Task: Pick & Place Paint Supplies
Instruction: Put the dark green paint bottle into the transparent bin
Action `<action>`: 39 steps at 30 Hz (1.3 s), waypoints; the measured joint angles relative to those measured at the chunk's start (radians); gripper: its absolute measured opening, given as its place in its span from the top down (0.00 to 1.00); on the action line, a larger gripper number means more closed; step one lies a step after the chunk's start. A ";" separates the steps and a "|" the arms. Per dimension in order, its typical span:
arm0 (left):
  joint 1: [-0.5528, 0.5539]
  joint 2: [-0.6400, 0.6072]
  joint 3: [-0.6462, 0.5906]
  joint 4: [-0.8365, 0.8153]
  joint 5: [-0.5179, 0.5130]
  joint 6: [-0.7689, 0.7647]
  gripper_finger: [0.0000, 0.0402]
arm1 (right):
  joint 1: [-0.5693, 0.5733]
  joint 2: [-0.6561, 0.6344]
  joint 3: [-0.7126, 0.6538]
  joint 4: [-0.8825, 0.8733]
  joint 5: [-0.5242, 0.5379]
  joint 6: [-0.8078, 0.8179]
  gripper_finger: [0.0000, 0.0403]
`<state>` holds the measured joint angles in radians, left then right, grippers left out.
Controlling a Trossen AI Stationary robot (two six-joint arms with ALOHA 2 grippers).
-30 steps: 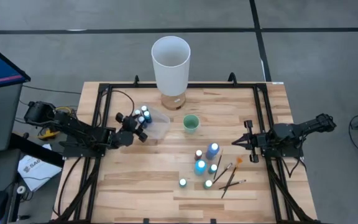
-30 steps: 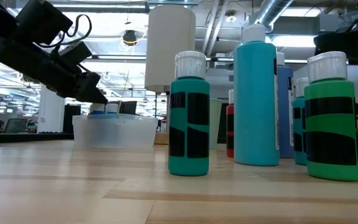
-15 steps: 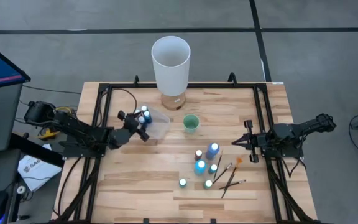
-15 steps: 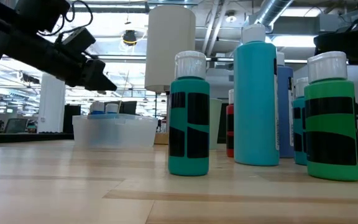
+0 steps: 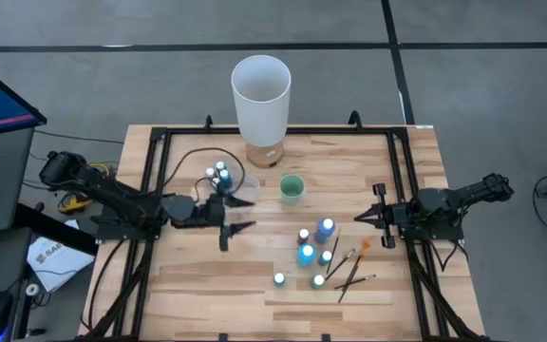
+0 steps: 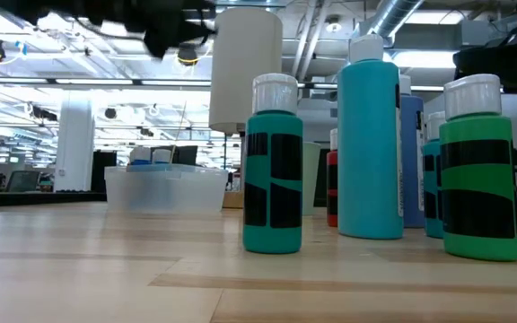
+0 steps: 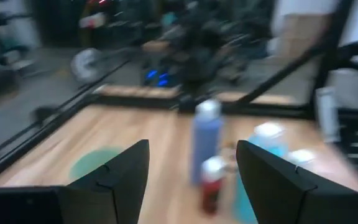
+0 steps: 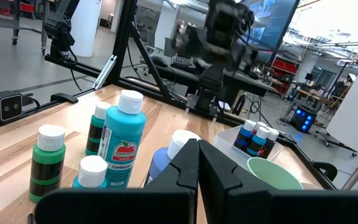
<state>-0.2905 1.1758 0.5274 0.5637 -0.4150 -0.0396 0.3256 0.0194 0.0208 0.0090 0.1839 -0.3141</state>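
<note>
facing bottles (image 7: 206, 149), left claw (image 7: 191, 171) empty

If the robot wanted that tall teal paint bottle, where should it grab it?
Probably around the straight body of the tall teal bottle, below the white cap, with the jaws level. It stands upright, but other bottles crowd close, so coming down from above and closing across the body seems safest. The left gripper is open.

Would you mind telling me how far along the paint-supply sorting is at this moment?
Partly done: a few paint bottles already sit in the clear bin. Nothing is in hand; the left tool is open and empty over the table beside the bin, pointing toward the remaining cluster. Left on the table: six bottles and four brushes. The right tool waits shut near the right edge.
</note>
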 joint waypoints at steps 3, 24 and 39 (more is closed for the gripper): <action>-0.048 0.031 0.047 0.000 0.040 0.036 0.44 | 0.000 0.000 0.000 0.000 0.000 0.000 1.00; -0.231 0.418 0.211 0.014 0.109 0.010 0.31 | 0.000 0.000 0.000 0.000 0.000 0.000 1.00; -0.160 0.613 0.219 0.205 0.235 0.009 0.24 | 0.000 0.000 0.000 0.000 0.000 0.000 1.00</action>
<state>-0.4509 1.7892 0.7460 0.7690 -0.1802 -0.0307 0.3257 0.0195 0.0210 0.0086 0.1837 -0.3143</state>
